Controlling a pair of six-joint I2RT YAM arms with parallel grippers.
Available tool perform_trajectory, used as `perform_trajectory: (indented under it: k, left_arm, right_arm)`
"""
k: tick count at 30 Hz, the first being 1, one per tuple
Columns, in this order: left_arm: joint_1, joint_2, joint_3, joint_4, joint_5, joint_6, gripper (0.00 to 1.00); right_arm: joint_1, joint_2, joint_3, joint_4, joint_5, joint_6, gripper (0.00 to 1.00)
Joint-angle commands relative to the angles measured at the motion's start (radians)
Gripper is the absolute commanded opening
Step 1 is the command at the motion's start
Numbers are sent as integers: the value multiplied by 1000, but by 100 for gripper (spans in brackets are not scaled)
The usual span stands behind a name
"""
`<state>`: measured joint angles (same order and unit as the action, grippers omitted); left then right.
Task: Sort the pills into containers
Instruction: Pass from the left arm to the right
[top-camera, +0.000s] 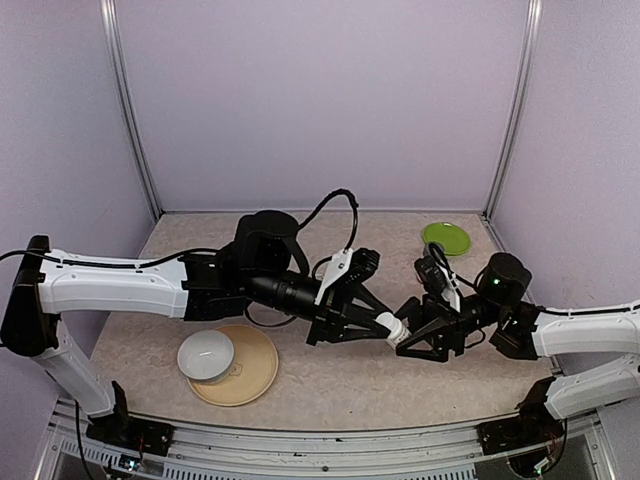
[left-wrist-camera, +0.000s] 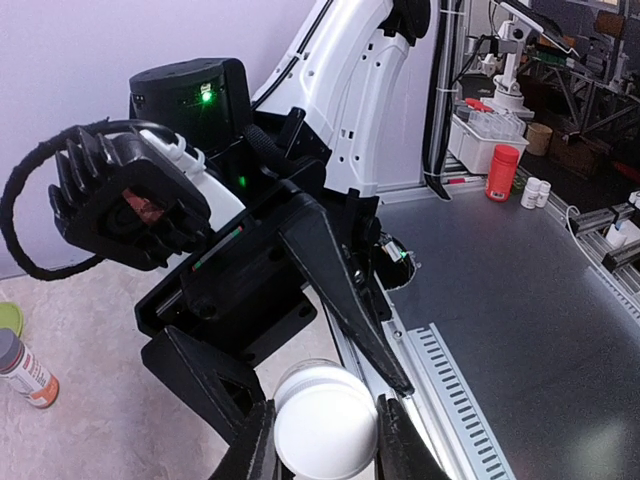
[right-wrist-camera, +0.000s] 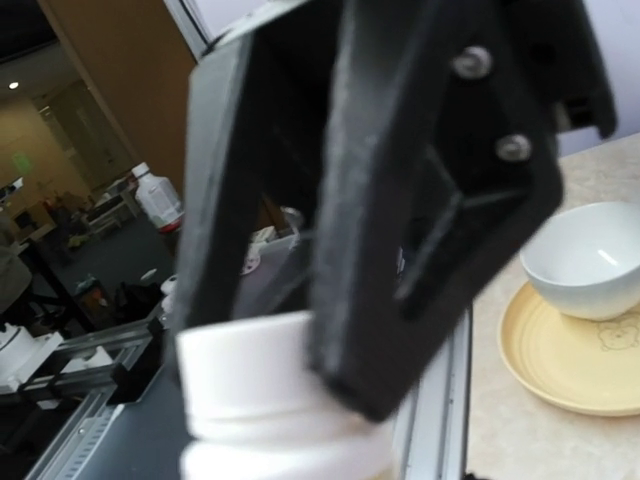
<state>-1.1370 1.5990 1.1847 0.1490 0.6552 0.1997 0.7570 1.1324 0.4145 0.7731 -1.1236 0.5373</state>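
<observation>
The pills and the clear pill box cannot be made out in any view; the arms cover much of the table behind the yellow plate (top-camera: 250, 372). An orange-labelled bottle (left-wrist-camera: 26, 369) lies on the tabletop, cut off by the edge of the left wrist view, and its place relative to the plate cannot be told.

A small white bottle (left-wrist-camera: 322, 418) hangs in the air to the right of the plate. It is opaque, so its contents are hidden. The left gripper (left-wrist-camera: 322, 447) clamps it, one finger touching each side. The right gripper (top-camera: 407, 338) meets the bottle's other end. Its blurred fingers flank the cap, but they do not press on it yet. The bottle's long axis runs roughly level, from one gripper to the other, away from the plate.

A white bowl (top-camera: 206, 355) sits on the plate's left part, its visible inside plain white. A green disc (top-camera: 446, 238) lies far behind and right of the plate.
</observation>
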Motion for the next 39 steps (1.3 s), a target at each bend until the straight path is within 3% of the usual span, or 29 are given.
perform_trajectory:
  k: [1,9,18,27,30,33,39]
  left_arm:
    - [-9,-24,-33,69,-24,6,2]
    - [-14,-35,-66,104,-53,5,2]
    - [-27,-86,-152,228,-134,-1,2]
    - [-27,-98,-175,257,-159,-8,2]
    - [-27,-104,-181,262,-164,-8,1]
    - [-27,-110,-186,270,-162,-10,1]
    - [-25,-107,-186,274,-153,-17,1]
  right_arm:
    - [13,-1,8,106,-28,42,59]
    - [13,24,-16,257,-19,131,50]
    - [13,84,-43,428,-19,231,47]
    - [18,124,-46,466,-20,251,43]
    - [19,130,-46,466,-23,248,46]
    - [18,134,-46,442,-19,234,57]
    - [21,142,-50,455,-21,240,56]
